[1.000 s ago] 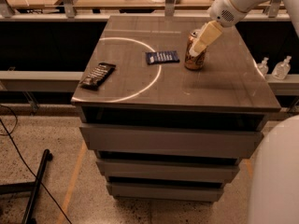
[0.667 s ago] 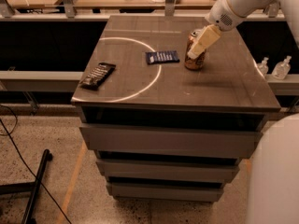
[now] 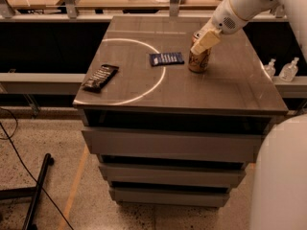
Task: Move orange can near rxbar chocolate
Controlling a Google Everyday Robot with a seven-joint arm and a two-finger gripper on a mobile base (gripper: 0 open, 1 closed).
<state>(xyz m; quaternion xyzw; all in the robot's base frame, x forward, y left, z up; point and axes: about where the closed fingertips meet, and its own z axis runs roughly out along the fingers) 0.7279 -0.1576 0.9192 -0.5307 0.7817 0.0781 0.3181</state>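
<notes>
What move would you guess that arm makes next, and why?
Probably secure the gripper on the orange can: it is at the can's top, while the can stands far from the rxbar chocolate, beyond the dark blue bar.

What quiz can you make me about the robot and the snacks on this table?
1. True or false: the orange can stands upright on the table.
2. Which wrapper lies closer to the can? A) the black rxbar chocolate B) the dark blue bar
3. Fill in: the gripper is at the can's ____ part (upper or lower).

Key: 1 true. 2 B. 3 upper.
</notes>
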